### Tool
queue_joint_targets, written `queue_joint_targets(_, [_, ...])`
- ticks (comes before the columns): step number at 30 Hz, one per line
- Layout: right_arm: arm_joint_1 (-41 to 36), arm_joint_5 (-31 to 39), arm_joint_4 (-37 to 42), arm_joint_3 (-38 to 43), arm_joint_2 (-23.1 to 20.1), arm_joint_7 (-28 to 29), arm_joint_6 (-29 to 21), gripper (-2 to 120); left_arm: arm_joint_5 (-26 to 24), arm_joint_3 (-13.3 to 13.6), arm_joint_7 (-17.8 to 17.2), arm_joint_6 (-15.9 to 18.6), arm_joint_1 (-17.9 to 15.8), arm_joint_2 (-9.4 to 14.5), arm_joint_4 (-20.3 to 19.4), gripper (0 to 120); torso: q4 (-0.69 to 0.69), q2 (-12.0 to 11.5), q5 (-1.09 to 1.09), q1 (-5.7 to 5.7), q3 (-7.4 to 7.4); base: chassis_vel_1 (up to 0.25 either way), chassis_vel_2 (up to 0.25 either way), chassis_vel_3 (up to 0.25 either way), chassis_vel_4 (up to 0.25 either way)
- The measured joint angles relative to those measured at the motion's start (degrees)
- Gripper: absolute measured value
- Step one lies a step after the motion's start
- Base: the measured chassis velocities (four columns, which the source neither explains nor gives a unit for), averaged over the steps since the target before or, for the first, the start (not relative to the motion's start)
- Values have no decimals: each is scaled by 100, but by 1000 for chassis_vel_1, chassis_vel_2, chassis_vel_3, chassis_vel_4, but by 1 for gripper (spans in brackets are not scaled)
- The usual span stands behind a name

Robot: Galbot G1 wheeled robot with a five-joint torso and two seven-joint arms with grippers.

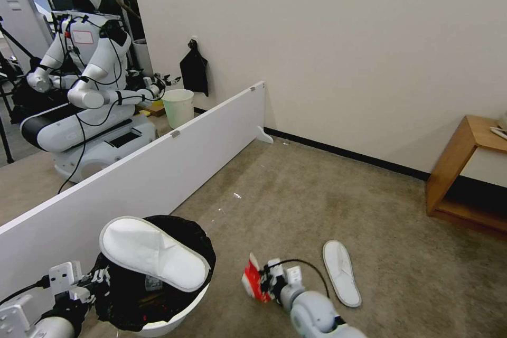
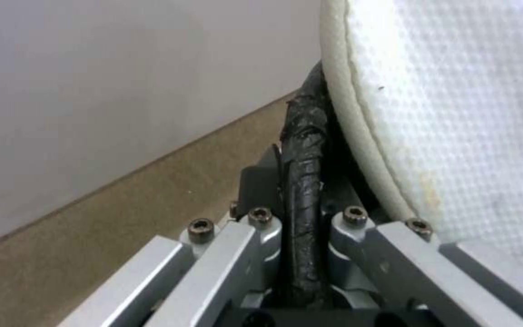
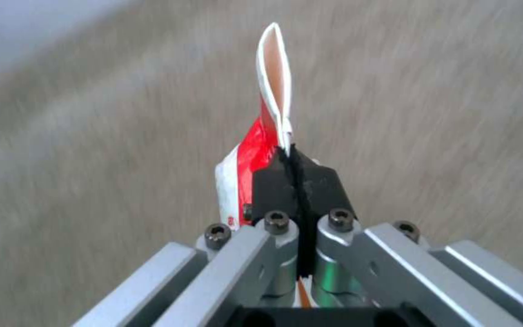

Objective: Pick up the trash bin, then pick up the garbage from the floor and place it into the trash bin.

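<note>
The biggest risk, as I judge it, is sitting on top of the trash bin point(image 1: 174, 306): a white slipper point(image 1: 153, 253) is lying flat across the black-lined mouth, covering much of the opening, so anything dropped from above could land on it and slide back to the carpet. The crushed cup point(image 1: 253, 279) is also being held only by a thin flattened edge, so a quick swing could be working it loose. A third worry is the bin itself, which is hanging from a pinch on its bagged rim point(image 2: 304, 181); the slick plastic could be creeping out of that grip, or the bin tilting.

The left gripper point(image 1: 97, 280) is sitting at the near-left edge of the bin, its fingers pressed together on the rim, bag and wall sandwiched between the pads, with the slipper just beside them.

The right gripper point(image 1: 269, 280) is hovering low over the carpet, to the right of the bin, its fingers point(image 3: 273, 186) squeezing the cup point(image 3: 255, 154); the red-and-white body is sticking out beyond the tips, its rim folded nearly flat.

A second slipper point(image 1: 341, 272) is lying on the floor just right of that gripper, apart from it
</note>
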Motion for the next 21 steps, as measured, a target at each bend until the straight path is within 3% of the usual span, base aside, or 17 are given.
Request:
queue_joint_targets(10, [53,557,1695,636,-541,-381,452,0,42,54,7,9,-4,15,41,4,2,0,0,0,0,0,0,0,0])
queue_joint_targets(21, [675,1510,2758,514,-1284,-890,1004,0,58,78,7,32,16,32,48,4,1,0,0,0,0,0,0,0,0])
